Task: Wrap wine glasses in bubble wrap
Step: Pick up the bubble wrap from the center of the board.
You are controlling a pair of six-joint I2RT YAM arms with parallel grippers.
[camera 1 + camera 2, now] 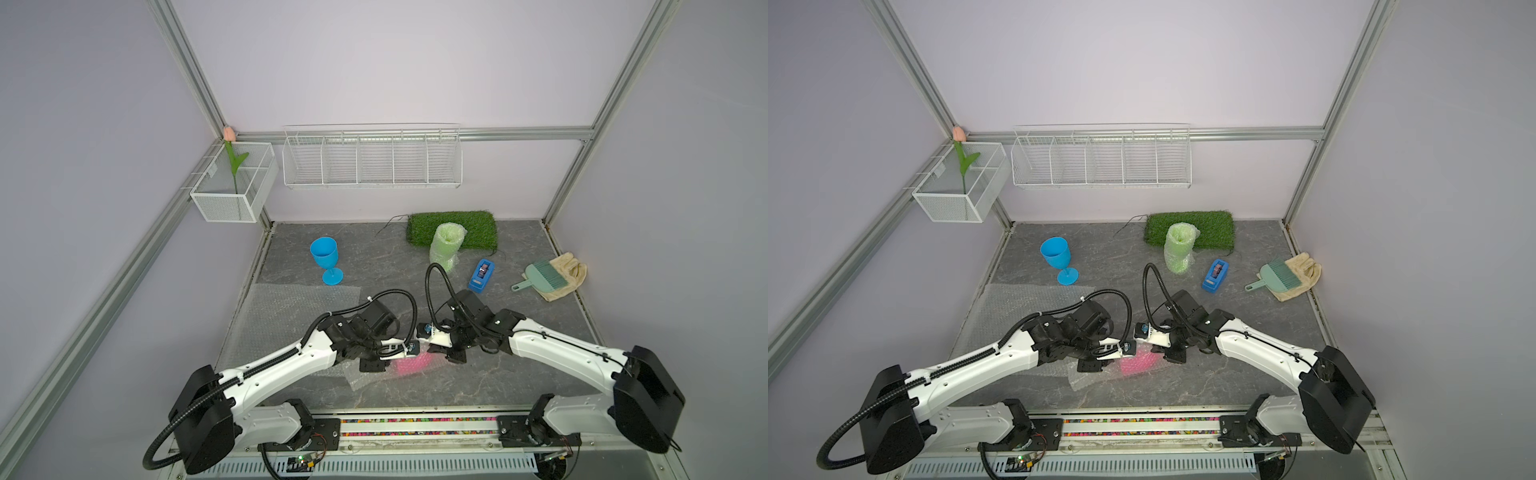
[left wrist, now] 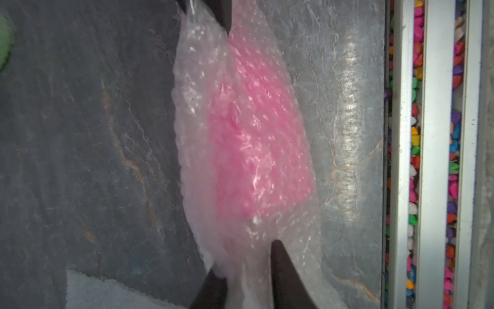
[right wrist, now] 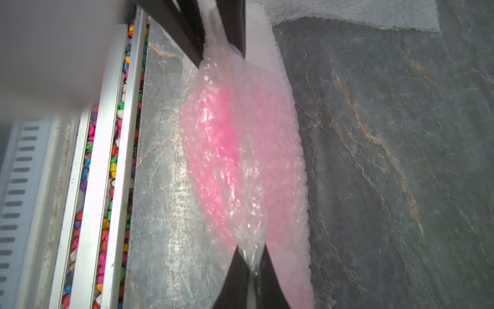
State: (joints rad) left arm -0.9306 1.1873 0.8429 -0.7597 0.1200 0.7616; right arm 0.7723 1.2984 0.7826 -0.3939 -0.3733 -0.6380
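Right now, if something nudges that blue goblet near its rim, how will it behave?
The blue goblet stands upright, a wide bowl over a thin stem and a small round foot, so a high push would probably tip it. Once down, its tapered bowl would likely roll in a curve. It looks plastic, so probably light.

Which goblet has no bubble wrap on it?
The blue plastic stemmed goblet, standing bare; the lime green goblet and hot pink goblet are covered in clear bubble wrap.
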